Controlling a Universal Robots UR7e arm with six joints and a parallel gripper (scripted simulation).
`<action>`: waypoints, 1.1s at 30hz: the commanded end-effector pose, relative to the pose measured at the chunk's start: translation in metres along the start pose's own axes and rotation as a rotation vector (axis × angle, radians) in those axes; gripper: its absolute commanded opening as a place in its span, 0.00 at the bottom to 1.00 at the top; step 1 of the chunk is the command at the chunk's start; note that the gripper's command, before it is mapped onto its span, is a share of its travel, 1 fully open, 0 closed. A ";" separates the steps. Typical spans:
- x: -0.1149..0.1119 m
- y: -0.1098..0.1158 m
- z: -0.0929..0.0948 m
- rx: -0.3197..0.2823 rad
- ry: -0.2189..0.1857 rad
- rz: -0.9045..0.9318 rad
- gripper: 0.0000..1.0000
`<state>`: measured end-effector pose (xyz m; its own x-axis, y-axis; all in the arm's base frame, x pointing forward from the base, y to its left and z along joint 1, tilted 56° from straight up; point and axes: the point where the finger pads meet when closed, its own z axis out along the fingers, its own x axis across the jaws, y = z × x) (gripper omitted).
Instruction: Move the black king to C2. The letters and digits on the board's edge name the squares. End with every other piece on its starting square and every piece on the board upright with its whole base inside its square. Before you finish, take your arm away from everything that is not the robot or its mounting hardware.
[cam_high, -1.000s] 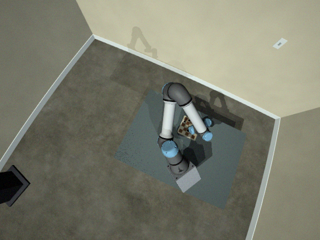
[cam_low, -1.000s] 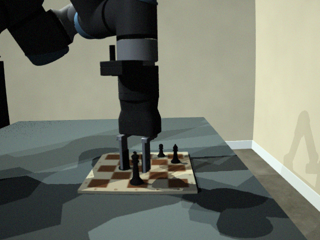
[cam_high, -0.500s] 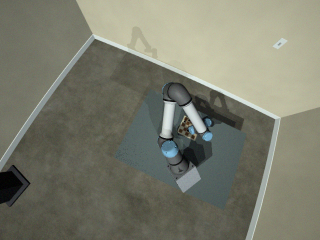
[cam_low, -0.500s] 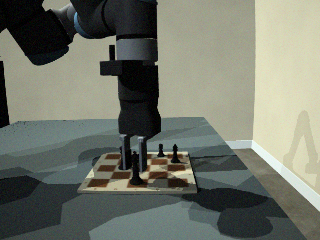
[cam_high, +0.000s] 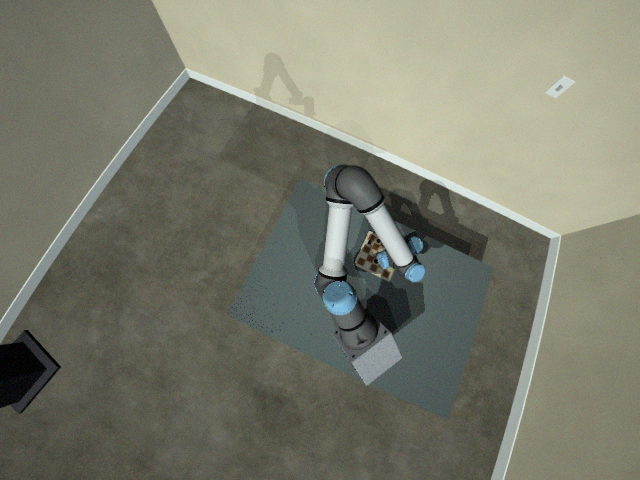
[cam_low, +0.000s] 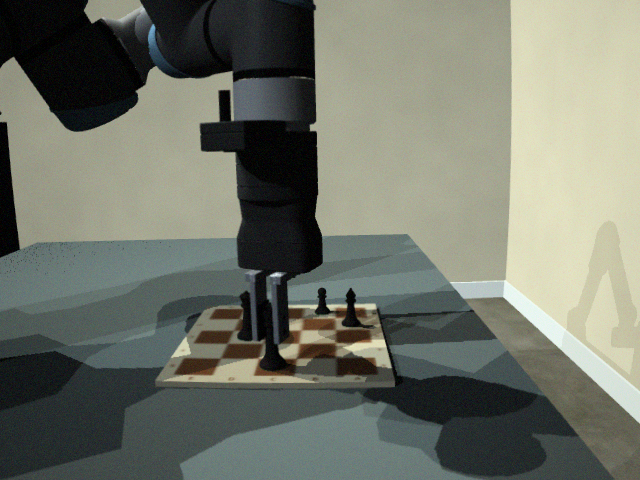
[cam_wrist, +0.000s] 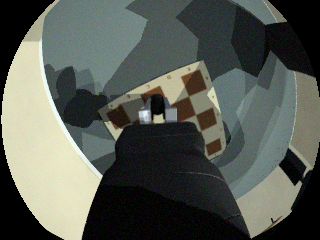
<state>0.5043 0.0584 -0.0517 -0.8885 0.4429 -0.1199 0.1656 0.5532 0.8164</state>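
Observation:
A small chessboard lies on the grey table; it also shows in the overhead view and the wrist view. The black king stands upright on a square in the front row, its base resting on the board. My gripper points straight down over it, and the two fingers are shut on the king's upper part. In the wrist view the king's dark top shows between the fingertips. I cannot read the board's edge labels.
Another black piece stands just behind and left of the fingers. A black pawn and a taller black piece stand at the board's far right. The arm's base block sits on the table's near side.

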 end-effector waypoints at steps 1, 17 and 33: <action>0.000 0.000 0.000 0.000 -0.001 0.000 0.00; 0.000 0.000 0.000 0.000 -0.001 0.000 0.00; 0.000 0.000 -0.019 0.000 -0.001 0.000 0.00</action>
<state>0.4998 0.0513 -0.0462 -0.8887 0.4427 -0.1192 0.1659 0.5529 0.8165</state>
